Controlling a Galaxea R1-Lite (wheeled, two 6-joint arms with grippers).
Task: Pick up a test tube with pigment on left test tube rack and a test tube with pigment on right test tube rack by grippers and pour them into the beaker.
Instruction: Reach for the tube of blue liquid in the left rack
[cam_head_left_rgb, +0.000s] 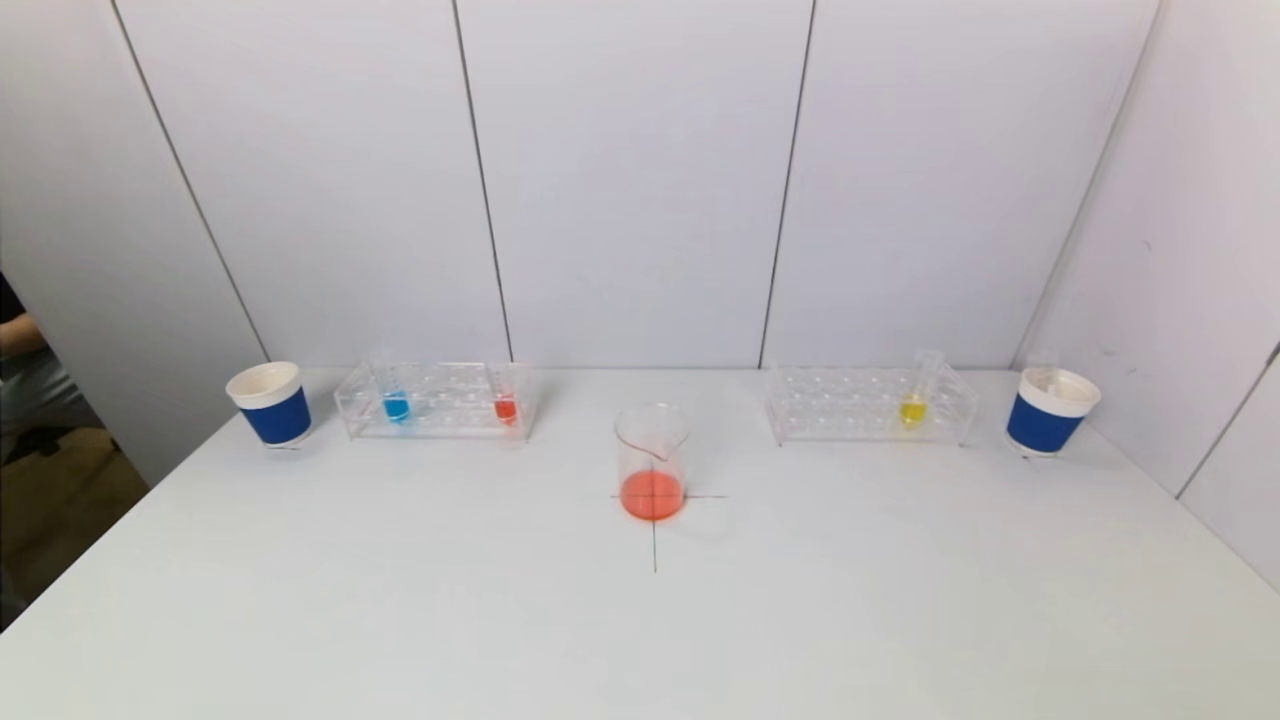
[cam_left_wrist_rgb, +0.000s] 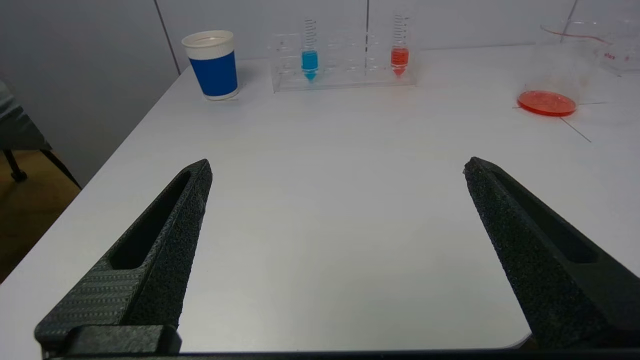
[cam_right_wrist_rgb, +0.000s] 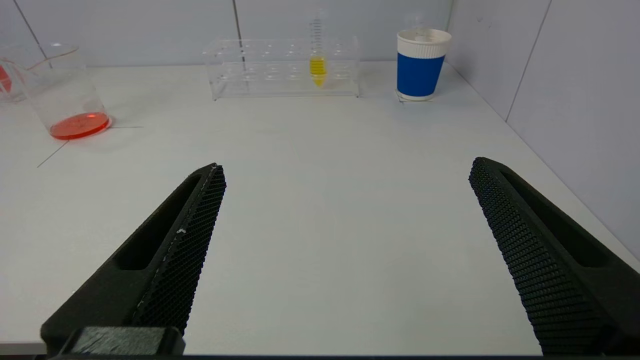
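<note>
From the head view neither arm was in sight. The beaker (cam_head_left_rgb: 652, 462) stood mid-table on a drawn cross, a shallow layer of orange-red liquid in it. Far left sat the left test tube rack (cam_head_left_rgb: 437, 400) holding a blue tube (cam_head_left_rgb: 396, 403) and a red tube (cam_head_left_rgb: 506, 405); far right, the right test tube rack (cam_head_left_rgb: 870, 404) held a yellow tube (cam_head_left_rgb: 914, 400). A blue paper cup (cam_head_left_rgb: 270, 403) stood outside the left rack, and another cup (cam_head_left_rgb: 1050, 411) outside the right one, with what may have been a clear tube in it, too faint to confirm.

In the left wrist view the left gripper (cam_left_wrist_rgb: 337, 170) hung over bare table, jaws spread wide and empty; the blue and red tubes stood well beyond the fingertips, and the beaker was near the frame's edge.

In the right wrist view the right gripper (cam_right_wrist_rgb: 347, 170) was likewise wide and empty, the yellow tube well ahead of it at the far edge.
</note>
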